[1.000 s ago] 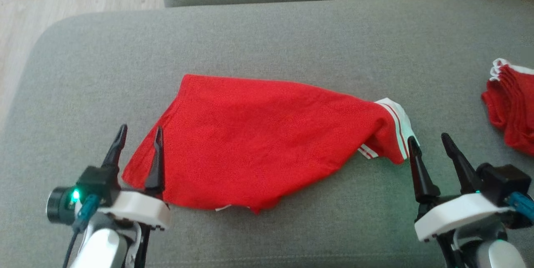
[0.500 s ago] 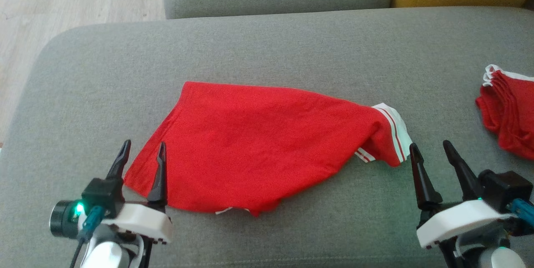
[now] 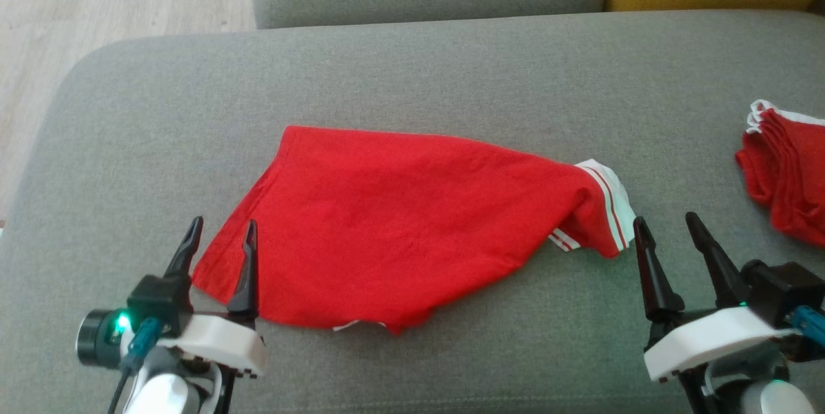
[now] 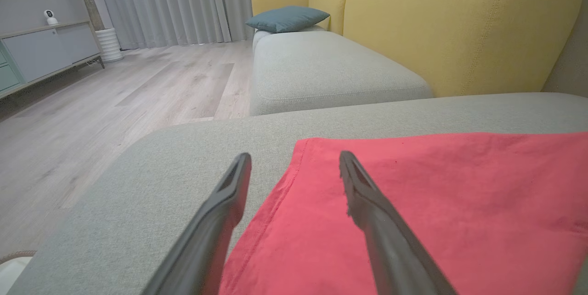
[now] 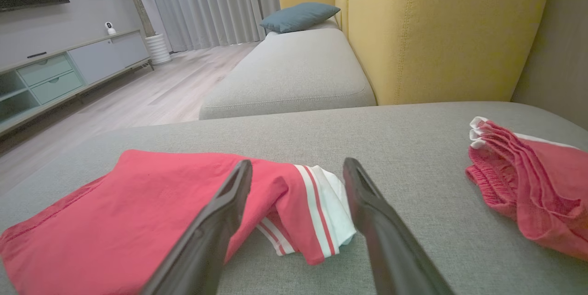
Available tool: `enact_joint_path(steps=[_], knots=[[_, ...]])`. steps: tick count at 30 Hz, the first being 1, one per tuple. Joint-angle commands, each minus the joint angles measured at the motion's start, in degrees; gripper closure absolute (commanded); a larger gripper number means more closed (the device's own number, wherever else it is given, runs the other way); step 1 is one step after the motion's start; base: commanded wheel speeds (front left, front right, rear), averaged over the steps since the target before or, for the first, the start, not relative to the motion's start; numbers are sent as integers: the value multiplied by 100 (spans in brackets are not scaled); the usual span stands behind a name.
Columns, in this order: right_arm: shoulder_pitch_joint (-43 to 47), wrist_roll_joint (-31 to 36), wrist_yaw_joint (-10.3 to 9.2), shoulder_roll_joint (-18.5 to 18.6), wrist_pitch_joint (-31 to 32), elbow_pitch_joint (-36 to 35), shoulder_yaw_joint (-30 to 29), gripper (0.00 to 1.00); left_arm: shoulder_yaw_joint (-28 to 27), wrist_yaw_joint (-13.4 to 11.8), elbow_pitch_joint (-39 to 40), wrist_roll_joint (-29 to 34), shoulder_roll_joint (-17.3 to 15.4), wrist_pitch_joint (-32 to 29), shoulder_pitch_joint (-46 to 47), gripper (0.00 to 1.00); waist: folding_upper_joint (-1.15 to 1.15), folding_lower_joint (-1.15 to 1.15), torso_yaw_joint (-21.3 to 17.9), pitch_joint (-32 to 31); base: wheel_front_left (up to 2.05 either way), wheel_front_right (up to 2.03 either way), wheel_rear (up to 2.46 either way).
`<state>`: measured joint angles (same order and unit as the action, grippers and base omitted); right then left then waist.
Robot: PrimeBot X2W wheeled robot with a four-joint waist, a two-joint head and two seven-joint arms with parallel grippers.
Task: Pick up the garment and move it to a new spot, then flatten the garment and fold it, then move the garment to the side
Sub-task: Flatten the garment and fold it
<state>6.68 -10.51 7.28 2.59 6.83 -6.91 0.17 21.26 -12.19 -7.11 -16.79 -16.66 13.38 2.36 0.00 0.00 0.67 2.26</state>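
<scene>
Garment (image 3: 399, 233) lies on sofa (image 3: 451, 66); L gripper (image 3: 222, 222) & R gripper (image 3: 664, 218) wide open, holding nothing.

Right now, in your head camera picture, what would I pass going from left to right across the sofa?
left gripper, jaws open → red garment → right gripper, jaws open → pile of red clothes

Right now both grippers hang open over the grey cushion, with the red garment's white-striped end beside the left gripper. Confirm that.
One thing is off: the white-striped end of the red garment lies beside the right gripper, not the left gripper, as the head view shows. Both grippers do stand open over the grey cushion.
</scene>
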Motion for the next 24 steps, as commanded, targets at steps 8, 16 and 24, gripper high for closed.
enact_joint_path(steps=[8, 16, 24], knots=[[-168, -10, 21, 29, -19, -242, 157, 0, -182, -82, 175, -6, -156, 38, 264, 0, 0, 0, 20, 13, 0, 0, 0], [-217, -107, 21, 29, 55, -62, 1, 0, -107, -110, 262, 50, -148, 25, 399, 0, 0, 0, 56, 205, 0, 0, 0], [-753, -117, 21, 270, 49, 670, -391, 0, -37, -101, 346, 129, -97, 47, 745, 0, 0, 0, 121, 714, 0, 0, 0]])
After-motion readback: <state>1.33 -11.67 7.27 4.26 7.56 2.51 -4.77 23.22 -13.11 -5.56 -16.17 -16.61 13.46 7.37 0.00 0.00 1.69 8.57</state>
